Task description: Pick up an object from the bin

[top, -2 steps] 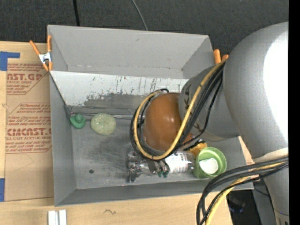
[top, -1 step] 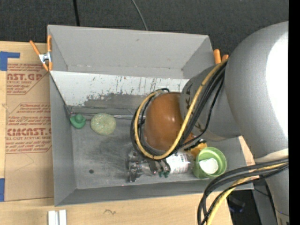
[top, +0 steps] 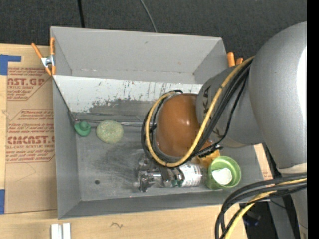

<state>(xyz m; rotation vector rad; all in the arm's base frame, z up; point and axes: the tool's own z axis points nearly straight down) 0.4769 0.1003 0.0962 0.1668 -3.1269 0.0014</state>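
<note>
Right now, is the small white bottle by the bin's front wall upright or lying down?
Lying down: the small white bottle stretches sideways along the bin floor, beside the green cup.

The bin [top: 134, 54] is grey; ball [top: 109, 132] pale green, peg [top: 82, 129] darker green, cup [top: 236, 176] bright green.

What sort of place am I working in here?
Likely a robot-grasping test bench in a lab: a grey metal bin of loose odds like a pale green ball and green cup, with the cabled arm reaching in.
</note>
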